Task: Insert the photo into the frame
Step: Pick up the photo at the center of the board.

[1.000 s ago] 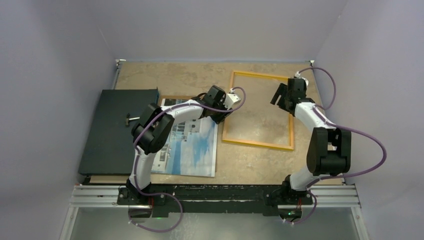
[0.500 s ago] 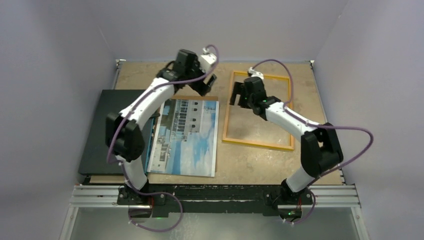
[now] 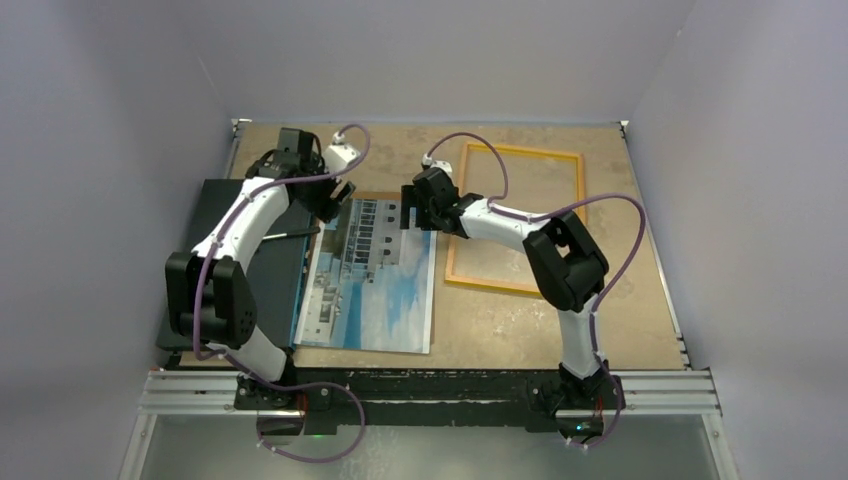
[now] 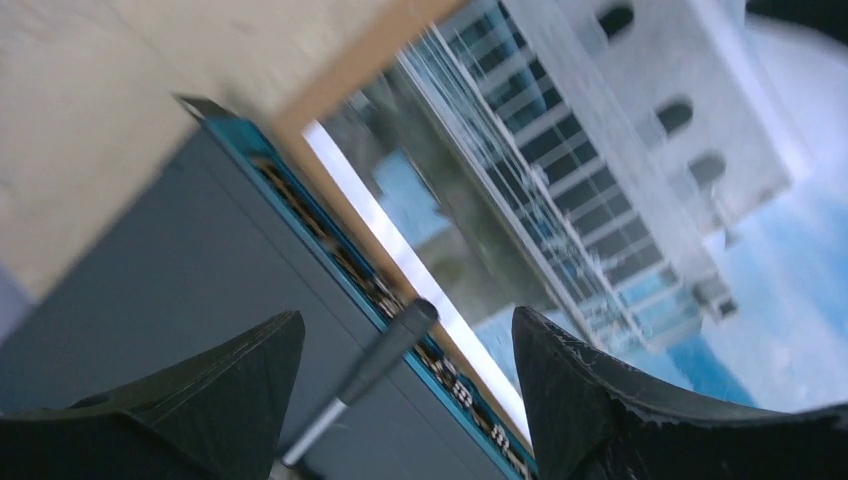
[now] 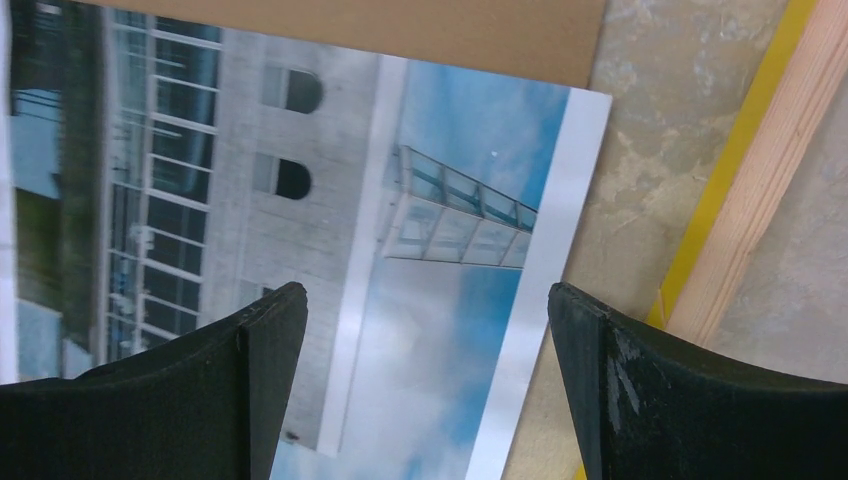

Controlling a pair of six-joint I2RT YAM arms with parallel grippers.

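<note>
The photo [image 3: 375,275], a white-grey building against blue sky, lies face up left of centre on a brown backing board [image 3: 383,195]. The yellow-orange frame [image 3: 512,288] lies flat to its right, with only bare table showing inside it. My left gripper [image 3: 335,197] is open and empty over the photo's far left corner. In the left wrist view it [image 4: 405,320] straddles the photo [image 4: 620,180] edge and the black panel [image 4: 150,270]. My right gripper [image 3: 411,212] is open and empty over the photo's far right corner. In the right wrist view it [image 5: 425,295] is above the photo [image 5: 300,200], beside the frame [image 5: 760,200].
A flat black panel [image 3: 230,260] lies left of the photo, with a small hammer lying on it. The hammer [image 4: 375,365] shows between my left fingers. The backing board [image 5: 400,30] sticks out past the photo's far edge. Purple walls enclose the table.
Both arms swung left. The left gripper went from near the frame's left side to the photo's far left corner. The right gripper went from the frame's right side to the photo's far right corner.
</note>
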